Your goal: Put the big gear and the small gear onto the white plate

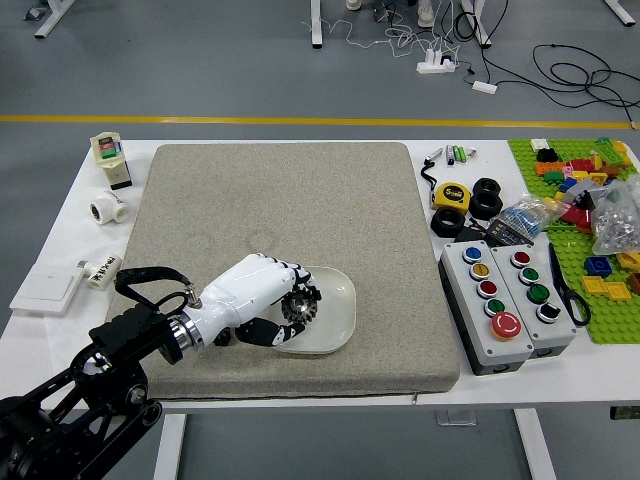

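On the head view, your left hand point(258, 292) reaches in over the white plate point(337, 313), and you've got the big gear point(300, 303) in its fingers, right above the dish! Whether the gear touches the plate, you can't tell from here. Your small gear point(223, 338) lies on the gray mat point(290, 200), left of the plate, partly hidden by that same hand.

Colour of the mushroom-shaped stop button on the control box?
Red; the mushroom-shaped stop button shows best in the head view, the only view given.
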Available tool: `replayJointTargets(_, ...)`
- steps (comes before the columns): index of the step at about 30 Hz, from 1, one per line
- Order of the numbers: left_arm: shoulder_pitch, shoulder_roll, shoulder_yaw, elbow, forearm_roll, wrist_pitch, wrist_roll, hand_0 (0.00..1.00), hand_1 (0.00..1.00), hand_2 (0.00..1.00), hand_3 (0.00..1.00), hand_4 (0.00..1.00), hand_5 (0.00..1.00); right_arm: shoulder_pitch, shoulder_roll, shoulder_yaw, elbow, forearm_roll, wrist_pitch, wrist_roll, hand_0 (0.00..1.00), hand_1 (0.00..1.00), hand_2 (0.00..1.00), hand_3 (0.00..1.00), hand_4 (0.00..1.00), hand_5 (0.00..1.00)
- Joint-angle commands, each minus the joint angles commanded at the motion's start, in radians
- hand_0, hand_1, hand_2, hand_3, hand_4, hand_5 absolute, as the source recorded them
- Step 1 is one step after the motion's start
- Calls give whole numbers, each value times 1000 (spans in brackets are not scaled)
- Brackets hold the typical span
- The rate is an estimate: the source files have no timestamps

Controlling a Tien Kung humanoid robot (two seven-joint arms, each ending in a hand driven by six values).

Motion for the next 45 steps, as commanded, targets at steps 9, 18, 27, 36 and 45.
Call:
replayJointTargets(9, -21, -18, 6, 72, 0, 53, 39, 396, 573, 701, 825, 998, 229, 3, -3, -5, 0, 5, 1, 2, 597, 607, 693, 556, 750, 678)
replayJointTargets(18, -15, -15, -31, 50, 0, 24, 34, 391, 586, 742, 872, 998, 310, 5, -4, -2, 0, 1, 1, 2, 597, 607, 693, 556, 750, 678)
replayJointTargets(27, 61, 26, -221, -98, 0, -101, -2, 395, 590, 710, 850, 998, 299, 7, -4, 3, 0, -1, 0, 3, 597, 606, 693, 556, 751, 678)
replayJointTargets(36, 167, 102, -335, -221, 0, -236, -34, 397, 587, 674, 814, 998, 216, 6, -5, 15, 0, -11, 1, 1, 596, 606, 692, 557, 751, 678)
replayJointTargets(45, 193, 99, -301, -188, 0, -241, -38, 368, 533, 572, 733, 851, 108, 7, -3, 16, 0, -15, 1, -1, 597, 606, 692, 557, 752, 677)
